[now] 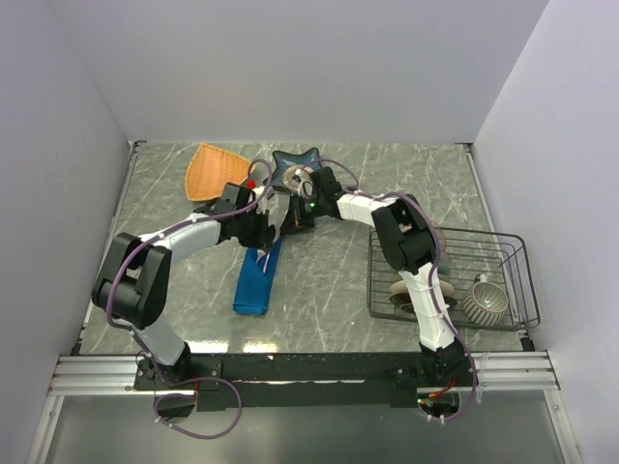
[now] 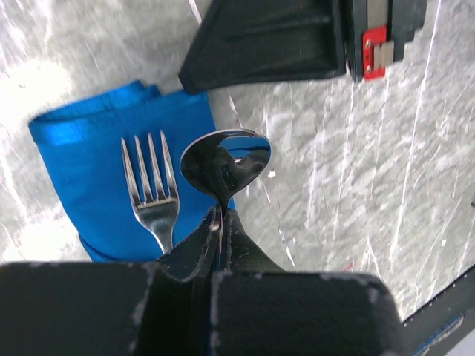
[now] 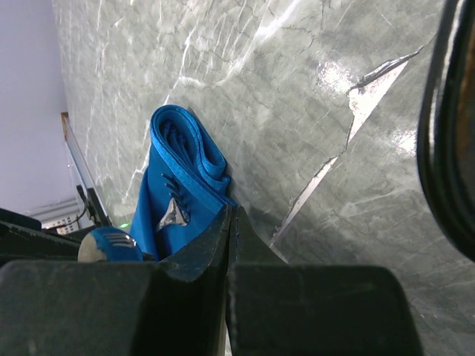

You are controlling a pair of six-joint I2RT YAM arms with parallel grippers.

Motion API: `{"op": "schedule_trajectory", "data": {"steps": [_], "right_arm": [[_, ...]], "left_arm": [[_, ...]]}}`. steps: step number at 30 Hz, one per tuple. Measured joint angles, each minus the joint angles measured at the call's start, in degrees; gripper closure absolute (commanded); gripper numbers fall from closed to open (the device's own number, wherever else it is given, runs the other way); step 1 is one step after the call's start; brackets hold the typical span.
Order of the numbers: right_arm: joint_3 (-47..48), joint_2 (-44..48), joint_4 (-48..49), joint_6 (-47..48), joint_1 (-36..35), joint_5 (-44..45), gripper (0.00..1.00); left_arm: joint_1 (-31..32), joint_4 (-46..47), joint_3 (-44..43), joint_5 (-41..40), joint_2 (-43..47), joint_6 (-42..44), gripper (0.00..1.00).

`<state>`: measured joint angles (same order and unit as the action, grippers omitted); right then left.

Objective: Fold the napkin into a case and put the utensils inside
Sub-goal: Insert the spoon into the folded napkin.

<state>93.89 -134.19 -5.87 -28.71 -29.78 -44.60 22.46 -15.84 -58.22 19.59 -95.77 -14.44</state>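
Bright blue case [image 1: 253,288] lay on the marble desk [image 1: 338,280], long axis running away from the arms, far end tilted slightly right, fork [image 2: 152,189] resting on it, left end effector [image 2: 220,222] clamped on the spoon [image 2: 223,163] handle, right end effector [image 3: 230,215] pressed together beside the case's edge.

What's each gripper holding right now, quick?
Left gripper: closed on the spoon.
Right gripper: closed at the edge of the case; grip unclear.

Blue case [image 3: 182,159] against closed pincer [image 3: 231,219]
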Motion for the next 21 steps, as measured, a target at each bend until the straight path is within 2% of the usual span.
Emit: {"op": "schedule_trajectory", "data": {"steps": [11, 21], "right_arm": [[0.0, 0.0, 0.09, 0.0, 0.0, 0.39, 1.0], [0.0, 0.0, 0.24, 0.02, 0.02, 0.57, 1.0]], "left_arm": [[0.5, -2.56, 1.11, 0.0, 0.37, -0.39, 0.99], [0.87, -3.23, 0.92, -1.62, -0.94, -1.77, 0.93]]}}
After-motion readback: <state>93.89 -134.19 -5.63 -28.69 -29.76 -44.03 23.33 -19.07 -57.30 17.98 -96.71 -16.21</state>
